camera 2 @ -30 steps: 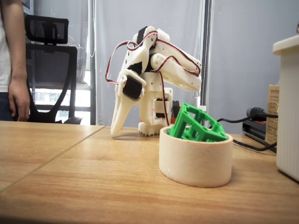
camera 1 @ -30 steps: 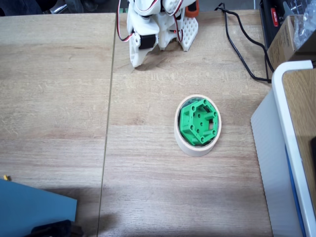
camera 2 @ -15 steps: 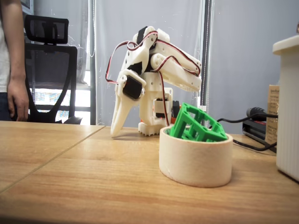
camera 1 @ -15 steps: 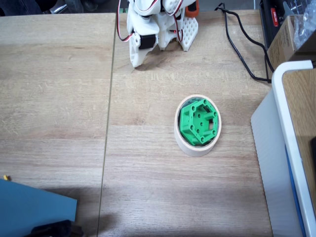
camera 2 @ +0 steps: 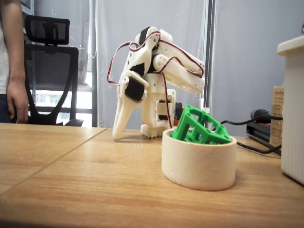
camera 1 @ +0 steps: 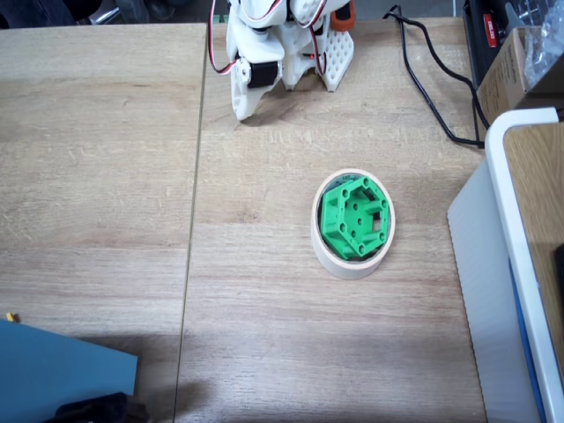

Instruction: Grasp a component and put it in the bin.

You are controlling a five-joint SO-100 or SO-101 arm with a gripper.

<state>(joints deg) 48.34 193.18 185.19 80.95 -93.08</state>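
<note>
The green hexagonal component [camera 1: 352,218] lies tilted inside the bin [camera 1: 351,267], a cream tape roll in the middle of the wooden table. From the side, the component [camera 2: 199,127] leans with one edge sticking up above the bin's wall [camera 2: 198,164]. The white arm is folded at the back of the table. Its gripper [camera 1: 244,110] points down with its tip on or just above the table, well behind and to the left of the bin. The gripper [camera 2: 117,135] looks shut, with nothing held.
A large white-edged box [camera 1: 511,264] stands along the right side, close to the bin. Black cables [camera 1: 423,79] run at the back right. A blue object [camera 1: 53,370] sits at the front left corner. A person [camera 2: 12,61] stands beside a chair [camera 2: 50,71].
</note>
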